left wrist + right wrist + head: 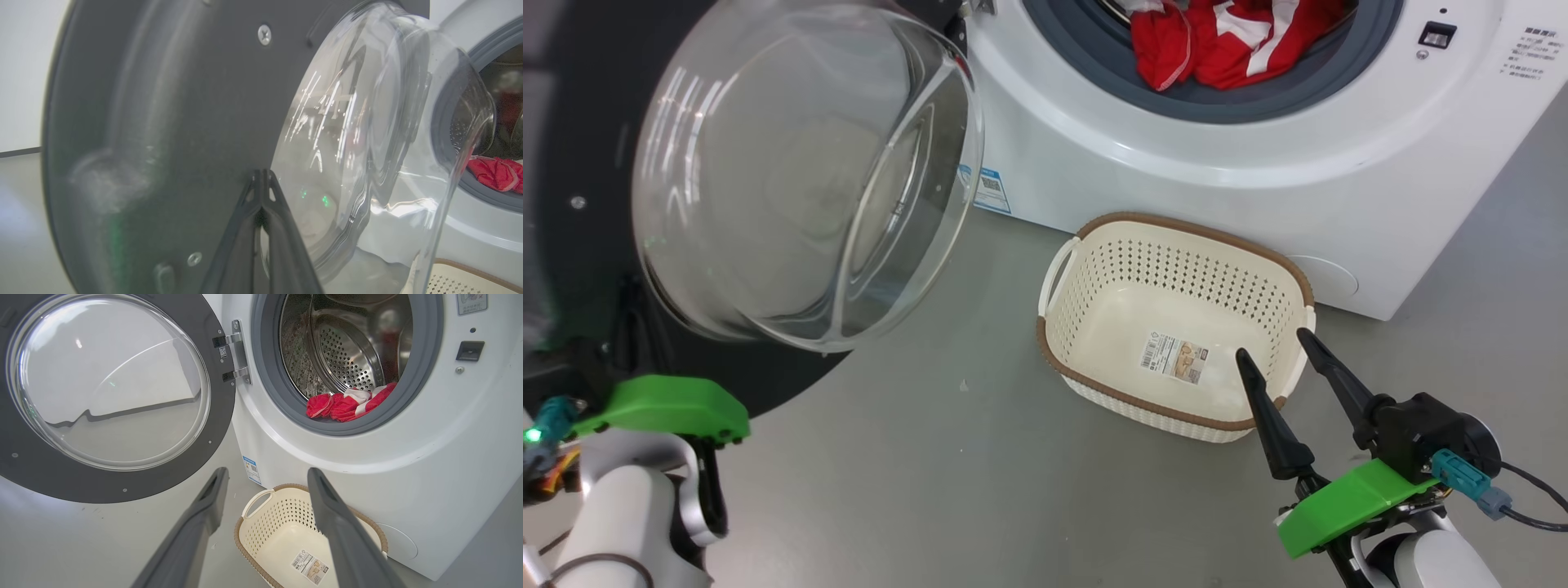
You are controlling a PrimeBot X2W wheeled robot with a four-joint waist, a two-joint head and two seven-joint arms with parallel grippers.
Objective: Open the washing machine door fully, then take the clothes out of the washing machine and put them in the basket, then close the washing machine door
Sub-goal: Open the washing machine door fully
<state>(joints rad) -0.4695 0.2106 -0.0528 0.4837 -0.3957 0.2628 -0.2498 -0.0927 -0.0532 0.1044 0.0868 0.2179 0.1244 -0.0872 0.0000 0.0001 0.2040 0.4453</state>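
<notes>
Grippers first: the right gripper (1270, 341) hangs low on the right, its two long dark fingers spread wide with nothing between them, and the tips are poised over the near right corner of the basket (1094, 278). Over on the left, the left gripper (261, 173) has its fingers pressed tight together, pinching nothing. The tips are right up at the dark inner face of the washing machine door (800, 180), just beside the edge of the glass bowl, though I cannot tell whether they actually touch it. The cream basket with its brown rim sits upright on the grey floor (931, 457), a paper label (1174, 357) on its bottom, just in front of the washing machine (1176, 155) and below its round opening. The door stands swung out to the left on its hinge (235, 355), the clear bowl bulging this way and the wide dark rim around it. Low on the white front, near the hinge side, there's a small blue label (990, 188). Farther in, the clothes (1225, 49) are inside the machine, red with white stripes, heaped at the bottom front of the opening against the grey gasket (265, 375). Behind them gleams the perforated steel drum (347, 355).
</notes>
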